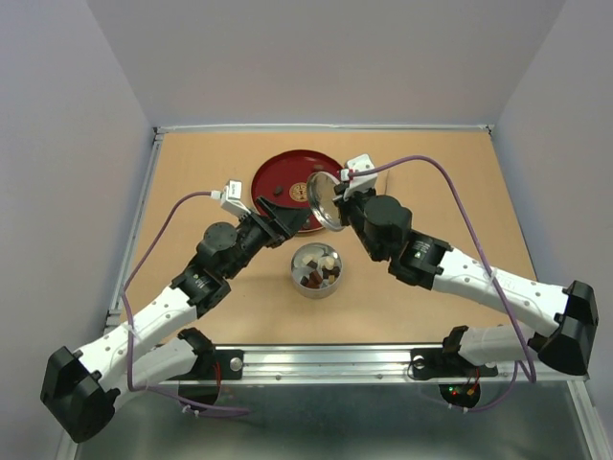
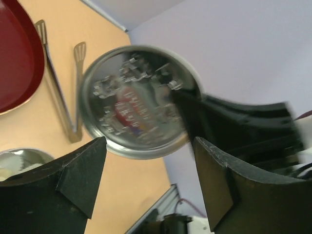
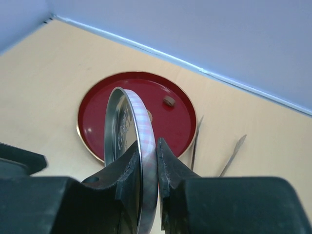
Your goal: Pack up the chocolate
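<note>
Right pincer (image 3: 152,150) clamped on lid (image 3: 122,126) rim, lid held on edge. Left pincer (image 2: 147,146) spread apart just beside it, holding nothing. Chocolate (image 1: 317,275) sits in tin (image 1: 293,270) below and nearward; stray pieces on red plate (image 3: 97,117) beyond. Likely lidding step: next needs lid levelled over tin. Lid print blurred, unreadable.

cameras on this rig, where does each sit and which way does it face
Top external: above and behind the bases, looking down on the table; both arms show.
Left wrist: on the left arm, facing the tin lid past the open left gripper.
Right wrist: on the right arm, looking along the right gripper, shut on the lid's rim, toward the red plate.
Shared: both wrist views show lid, plate and tongs.
</note>
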Available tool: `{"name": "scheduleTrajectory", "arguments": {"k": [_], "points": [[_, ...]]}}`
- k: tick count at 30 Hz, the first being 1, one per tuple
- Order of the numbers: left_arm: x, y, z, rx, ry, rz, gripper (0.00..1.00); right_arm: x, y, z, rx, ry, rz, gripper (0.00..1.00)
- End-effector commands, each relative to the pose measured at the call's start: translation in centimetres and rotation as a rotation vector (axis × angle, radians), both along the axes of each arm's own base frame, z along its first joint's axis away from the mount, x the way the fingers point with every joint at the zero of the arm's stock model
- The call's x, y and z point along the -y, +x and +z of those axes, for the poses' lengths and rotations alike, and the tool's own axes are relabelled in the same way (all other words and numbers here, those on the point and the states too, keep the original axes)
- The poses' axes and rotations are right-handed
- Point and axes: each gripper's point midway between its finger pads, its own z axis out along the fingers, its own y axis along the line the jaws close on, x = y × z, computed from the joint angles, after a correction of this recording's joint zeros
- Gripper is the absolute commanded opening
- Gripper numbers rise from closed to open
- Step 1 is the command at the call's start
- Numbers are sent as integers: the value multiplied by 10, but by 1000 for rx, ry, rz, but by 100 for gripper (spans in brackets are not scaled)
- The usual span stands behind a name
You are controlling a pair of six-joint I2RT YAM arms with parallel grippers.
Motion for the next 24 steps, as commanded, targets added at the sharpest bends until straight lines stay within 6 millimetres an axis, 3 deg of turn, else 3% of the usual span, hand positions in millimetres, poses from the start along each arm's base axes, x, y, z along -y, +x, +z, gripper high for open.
{"name": "scheduleTrajectory", "arguments": {"k": [1,3,8,19,24], "points": [[0,-6,-13,156,103,-79,83,-4,-11,70,39,178,64,20],[-1,-9,-17,202,123,-97,81,-9,-17,79,25,195,114,20],[-9,-13,1,311,145,-82,81,-16,-30,103,5,266,191,19],[-33,-36,41,478,-3,-24,82,-38,-45,96,-95,355,303,17],[-29,-36,35,460,-26,-41,82,-41,-48,99,-115,397,318,15]]}}
